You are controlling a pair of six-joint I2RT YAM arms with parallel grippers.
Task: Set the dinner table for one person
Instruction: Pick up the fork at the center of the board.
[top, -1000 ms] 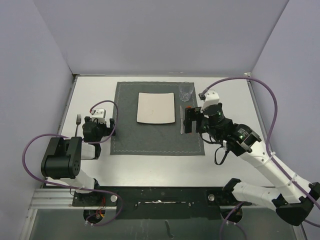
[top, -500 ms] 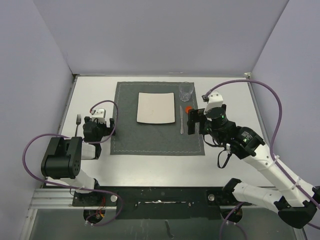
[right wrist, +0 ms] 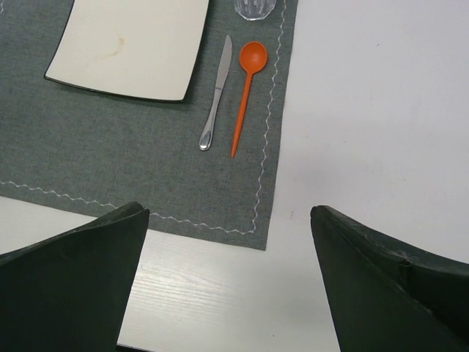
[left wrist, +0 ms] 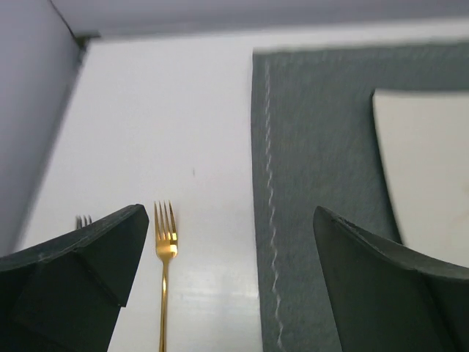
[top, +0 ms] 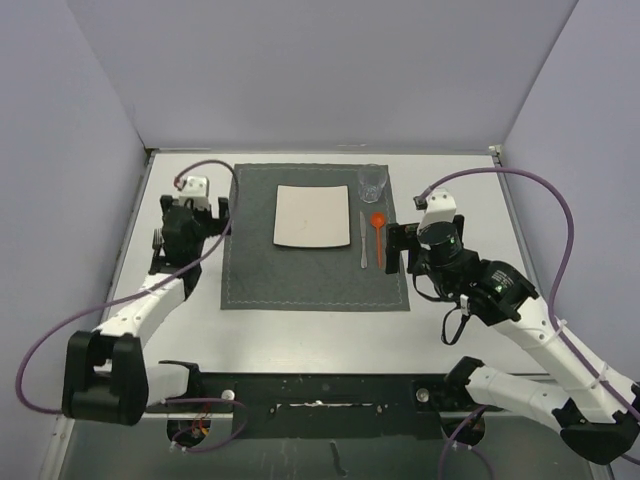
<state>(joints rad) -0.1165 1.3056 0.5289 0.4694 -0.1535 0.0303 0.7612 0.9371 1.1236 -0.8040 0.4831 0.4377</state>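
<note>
1. The two arms are bolted at the near edge of the white surface [top: 300, 330], the dinner table. It runs from their bases to the far wall and carries everything else.
2. The right claw [right wrist: 229, 213] stands wide open at the right edge of a dark grey placemat [top: 300, 275]. In the right wrist view, the mat's near right corner shows between its fingers.
3. The left claw [left wrist: 229, 220] is also spread wide, over the bare strip of surface along the placemat's left edge.
4. A gold fork [left wrist: 164, 271] lies flat on that strip, apart from the mat, with its tines pointing to the far side. In the left wrist view it sits close to the left finger, and in the top view the arm hides it.
5. A steel knife [top: 363, 240] lies on the right part of the mat, just right of the plate, with its blade pointing away.
6. An orange spoon [top: 378, 232] lies just right of the knife and roughly parallel to it, bowl at the far end, inside the mat's stitched border.
7. A square white plate [top: 312, 215] rests on the far half of the mat, slightly turned against its edges.
8. A clear glass [top: 372, 183] stands upright at the mat's far right corner, beyond the knife and spoon.
</note>
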